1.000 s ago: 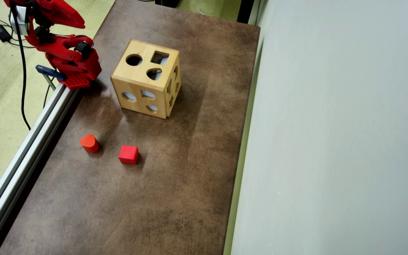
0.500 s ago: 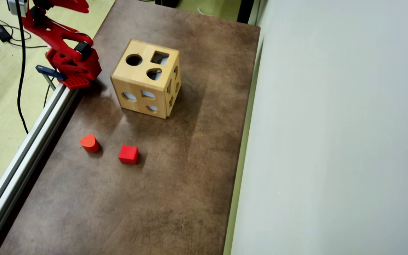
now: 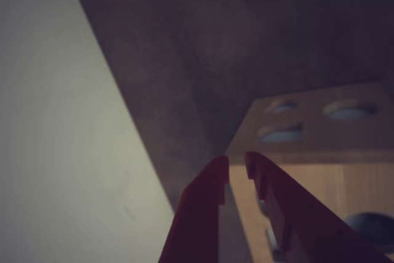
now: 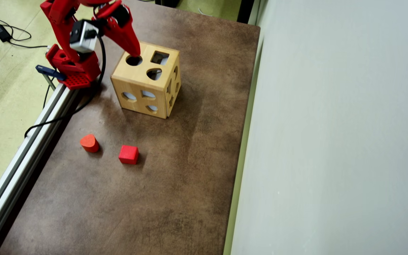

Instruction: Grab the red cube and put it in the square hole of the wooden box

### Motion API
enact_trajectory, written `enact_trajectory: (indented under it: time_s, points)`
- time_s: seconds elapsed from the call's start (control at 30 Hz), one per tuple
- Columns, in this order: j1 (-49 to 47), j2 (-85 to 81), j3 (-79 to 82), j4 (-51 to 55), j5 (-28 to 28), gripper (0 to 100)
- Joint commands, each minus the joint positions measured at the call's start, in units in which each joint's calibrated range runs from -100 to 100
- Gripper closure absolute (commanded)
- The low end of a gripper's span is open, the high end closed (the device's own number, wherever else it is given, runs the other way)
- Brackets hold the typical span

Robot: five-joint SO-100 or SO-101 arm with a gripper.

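Currently: gripper (image 3: 236, 163) nearly pressed together, empty, over wooden box (image 4: 137, 92) | red cube (image 4: 128, 154) well apart, nearer | risk: fingers clip box, shifting square hole (image 4: 159, 57).

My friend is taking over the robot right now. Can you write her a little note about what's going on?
Gripper: empty, jaws nearly closed with only a slim gap, above the wooden box near its round hole in the overhead view.
Red cube: lying on the brown table, in front of the box, untouched.
Orange-red teardrop block: to the left of the cube in the overhead view; leave it alone.
Square hole: on the box's top face, nothing in front of it.
Done: nothing yet.
Left: go to the cube, grab it, carry it to the square hole, drop it in.
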Motion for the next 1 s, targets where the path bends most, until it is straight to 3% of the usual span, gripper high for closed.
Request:
enact_trajectory:
  time_s: [0.0,0.47,0.8,0.97]
  points:
    - [2.8,4.5,-1.1,0.0,8.2,94]
    - [10.4,24.0,-1.9,-0.5,22.1,94]
    - [10.6,26.0,-1.9,-0.6,22.8,92]
    - [12.1,26.0,-1.8,-0.6,22.9,78]
